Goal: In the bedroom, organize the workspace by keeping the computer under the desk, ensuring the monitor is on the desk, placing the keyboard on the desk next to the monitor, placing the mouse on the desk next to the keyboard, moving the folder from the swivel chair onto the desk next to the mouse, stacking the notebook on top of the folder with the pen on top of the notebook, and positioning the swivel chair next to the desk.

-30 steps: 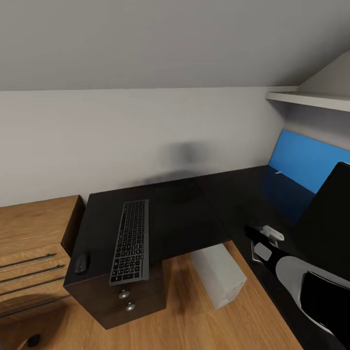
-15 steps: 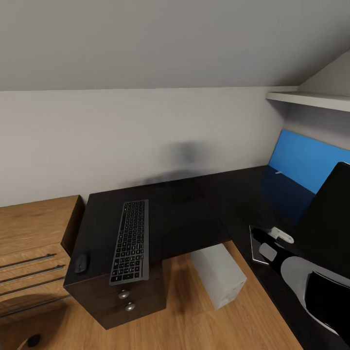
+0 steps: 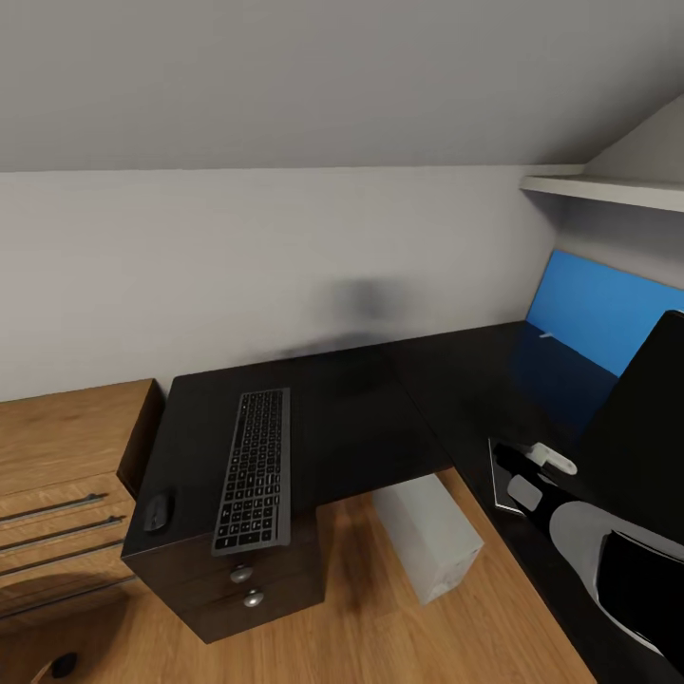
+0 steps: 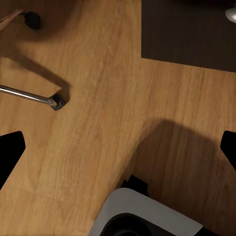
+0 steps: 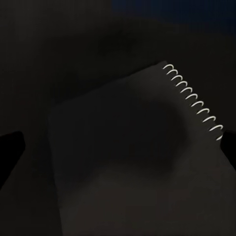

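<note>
Over the right wing of the desk [image 3: 361, 427], our right gripper [image 3: 521, 467] hovers just above the notebook [image 5: 137, 157], and in the right wrist view its dark fingertips sit at the two side edges of the picture, so we judge the jaws spread wide with nothing between them. The left gripper's fingertips [image 4: 11, 152] likewise stand far apart, empty, over bare wooden floor [image 4: 108, 98].

The step in hand looks like picking up the notebook. To do it well we should come down square onto one free edge, away from the wire spiral [image 5: 194, 98], and slide a finger under the thin cover rather than pressing flat, since the notebook lies flush on the dark top. We cannot tell how close the fingers are to the surface.

The notebook lies flat near the desk's front edge, beside the monitor [image 3: 646, 427]. Its spiral edge runs diagonally across the wrist picture, and its long axis seems to follow that edge.

Further out, the keyboard [image 3: 255, 469] lies lengthwise on the left wing, the mouse [image 3: 157, 511] just beside it, and the computer [image 3: 427, 537] stands under the desk.
</note>
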